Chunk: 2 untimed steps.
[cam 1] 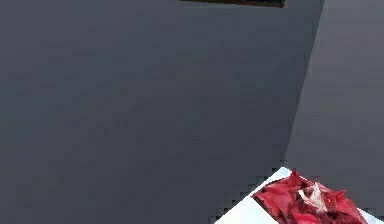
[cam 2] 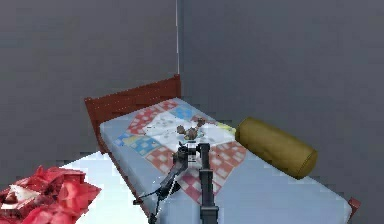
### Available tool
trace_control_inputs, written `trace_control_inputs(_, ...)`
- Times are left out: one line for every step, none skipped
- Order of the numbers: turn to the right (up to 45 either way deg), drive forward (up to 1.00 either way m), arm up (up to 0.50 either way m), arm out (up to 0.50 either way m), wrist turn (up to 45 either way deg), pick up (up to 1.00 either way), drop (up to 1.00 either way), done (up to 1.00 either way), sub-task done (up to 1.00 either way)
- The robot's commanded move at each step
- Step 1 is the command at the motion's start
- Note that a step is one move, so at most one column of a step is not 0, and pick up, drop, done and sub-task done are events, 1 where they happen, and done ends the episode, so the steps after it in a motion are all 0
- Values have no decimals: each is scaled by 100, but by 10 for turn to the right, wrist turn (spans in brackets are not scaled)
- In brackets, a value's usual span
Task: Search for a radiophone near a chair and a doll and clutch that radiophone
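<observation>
Risk of grabbing wrong item: gripper (cam 2: 153, 197) at bed (cam 2: 270, 185), can't tell if holding anything; small brown blob (cam 2: 190, 128) near it may be doll, radiophone not distinguishable from it.

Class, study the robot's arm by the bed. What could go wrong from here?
1. The claw is close to a small brown thing on the bed; if that is the doll, it may grab the wrong item.
2. The grey wall stands ahead; driving forward could hit it.
3. The red crumpled cloth beside the bed might snag the arm.
</observation>
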Motion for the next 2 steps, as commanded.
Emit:
trace_control_inputs(0,0,0,0,450,0,0,0,0)
trace_control_inputs(0,0,0,0,420,0,0,0,0)
